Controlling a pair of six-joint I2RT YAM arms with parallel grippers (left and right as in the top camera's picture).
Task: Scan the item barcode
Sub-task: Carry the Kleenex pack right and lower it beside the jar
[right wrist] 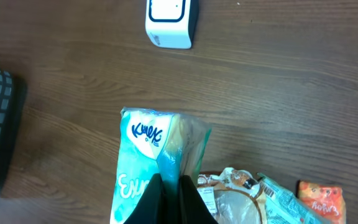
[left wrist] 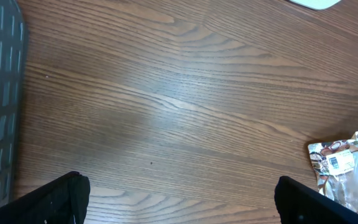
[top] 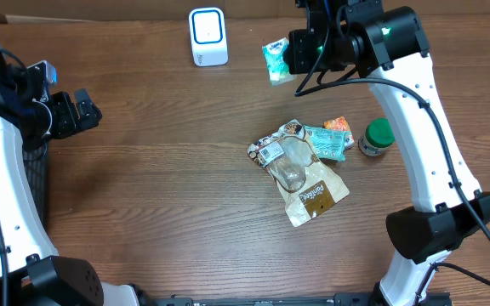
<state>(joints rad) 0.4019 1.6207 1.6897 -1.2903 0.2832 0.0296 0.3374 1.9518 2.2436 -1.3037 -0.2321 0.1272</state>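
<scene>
From above, the right arm (top: 415, 110) is reaching over the counter (top: 160, 170) with the teal packet (top: 274, 61) near the white scanner (top: 208, 36); its wrist view is showing the right fingers (right wrist: 194, 205) pinching that packet, and the left wrist view is showing the left fingers (left wrist: 61, 199) spread wide.

tissue pack (right wrist: 157, 165): held in right gripper (right wrist: 169, 182) | scanner (right wrist: 171, 22): set ahead of it | snack pouches (top: 300, 170): piled behind gripper | jar (top: 377, 136): placed beside pouches
</scene>
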